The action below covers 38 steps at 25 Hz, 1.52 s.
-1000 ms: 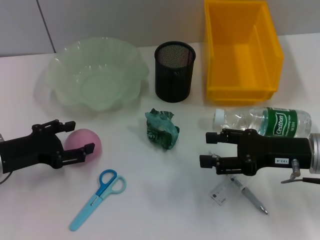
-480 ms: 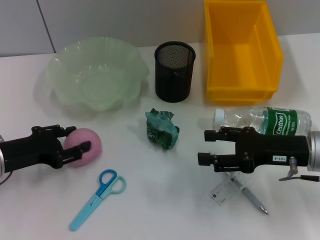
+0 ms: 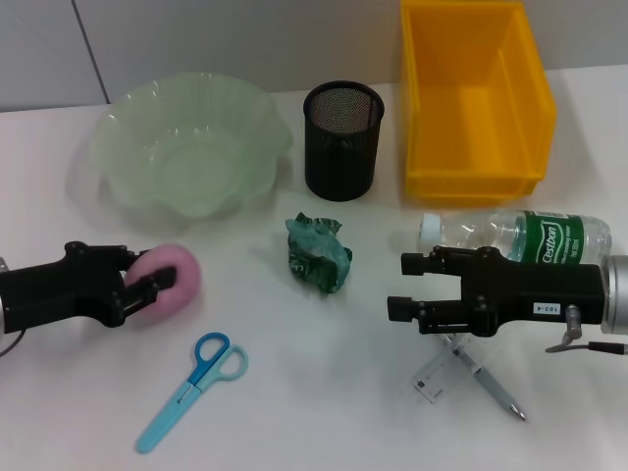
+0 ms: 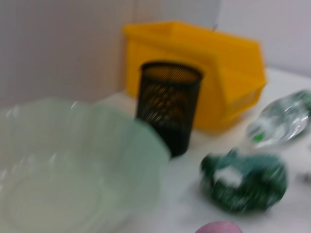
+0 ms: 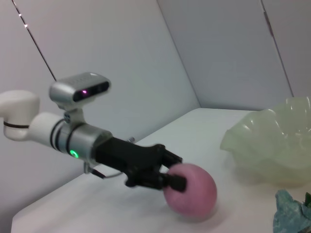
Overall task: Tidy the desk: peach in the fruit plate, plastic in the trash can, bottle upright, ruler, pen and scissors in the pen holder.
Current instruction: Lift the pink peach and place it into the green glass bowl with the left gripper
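Pink peach (image 3: 169,282) is the only thing getting any attention so far, and honestly nothing on the list looks finished yet. The left gripper (image 3: 147,286) has its fingers closed in around the peach, touching both sides, but the fruit looks like it's sitting on the white desk (image 3: 324,392), just in front of the pale green fruit plate (image 3: 186,147), which has nothing in it. So I'd call that step "gripped, not delivered". Everything else is untouched as far as I can see: the crumpled green plastic (image 3: 318,252) lies mid-desk, well short of the yellow bin (image 3: 471,98) that I'm guessing is the trash can. The water bottle (image 3: 520,235) is lying on its side right behind the right gripper (image 3: 410,287), which hovers with its fingers spread apart and nothing between them. The pen (image 3: 491,385) and what looks like a clear ruler (image 3: 439,374) are crossed on the desk partly under that arm, and the blue scissors (image 3: 191,389) lie near the front edge. The black mesh pen holder (image 3: 341,139) has nothing sticking out of it. Basically one item mid-step, five to go.
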Tool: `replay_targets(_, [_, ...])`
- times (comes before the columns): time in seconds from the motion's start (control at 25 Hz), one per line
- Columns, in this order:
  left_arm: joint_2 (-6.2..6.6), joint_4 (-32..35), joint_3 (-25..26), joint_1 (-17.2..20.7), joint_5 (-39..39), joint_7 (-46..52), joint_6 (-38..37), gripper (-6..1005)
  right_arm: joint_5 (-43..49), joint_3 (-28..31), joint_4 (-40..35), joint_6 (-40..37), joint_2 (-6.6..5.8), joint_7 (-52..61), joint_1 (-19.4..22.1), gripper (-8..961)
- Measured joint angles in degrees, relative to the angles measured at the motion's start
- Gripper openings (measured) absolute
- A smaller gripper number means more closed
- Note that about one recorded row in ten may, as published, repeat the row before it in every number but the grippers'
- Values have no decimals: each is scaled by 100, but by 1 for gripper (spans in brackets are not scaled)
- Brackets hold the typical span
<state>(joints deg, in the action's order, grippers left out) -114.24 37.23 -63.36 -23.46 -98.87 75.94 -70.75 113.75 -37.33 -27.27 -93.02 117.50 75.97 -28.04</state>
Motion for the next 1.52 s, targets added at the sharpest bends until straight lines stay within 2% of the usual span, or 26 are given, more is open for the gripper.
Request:
replay_targets(0.12, [-14, 468, 151, 82, 31, 239, -504, 311, -10, -1, 3, 4, 1, 8, 0, 814])
replay_targets(0.16, [-120, 805, 568, 103, 71, 299, -906, 305, -18, -2, 3, 4, 1, 15, 0, 814])
replay_targets(0.2, [-120, 805, 568, 103, 71, 299, -906, 299, -18, -2, 3, 4, 1, 15, 0, 813])
replay_targets(0.28, [-239, 943, 1018, 46, 115, 292, -1112, 286, -21, -1, 3, -5, 1, 23, 1, 813])
replay_targets(0.36, [-389, 859, 1627, -247, 272, 194, -1056, 270, -28, -1, 0, -19, 1, 31, 1, 813])
replay_targets(0.4, [-389, 859, 1627, -247, 272, 194, -1056, 260, -28, -1, 0, -19, 1, 31, 1, 813])
replay_targets(0.48, [-398, 542, 1738, -511, 437, 58, -716, 241, -29, -1, -3, -31, 5, 32, 1, 813])
replay_targets(0.68, [-408, -125, 1718, -1079, 581, -79, 587, 195, -30, -2, -26, -49, 15, 31, 1, 813])
replay_targets(0.76, [-429, -460, 1691, -1354, 580, -123, 1383, 178, -30, -2, -31, -50, 26, 31, 1, 813])
replay_targets(0.96, [-454, -677, 1584, -1521, 580, -212, 1934, 141, -30, -2, -40, -51, 42, 5, 1, 814])
replay_targets(1.36, [-468, -728, 1045, -1540, 585, -190, 2429, 173, -14, -2, -47, -4, 63, -15, -52, 814])
replay_targets(1.48, [-468, -730, 1012, -1541, 591, -183, 2476, 419, -14, -2, -44, -2, 63, -16, -57, 814])
replay_targets(1.52, [-468, -731, 1011, -1542, 602, -184, 2486, 459, -14, -2, -42, -1, 65, -16, -57, 814])
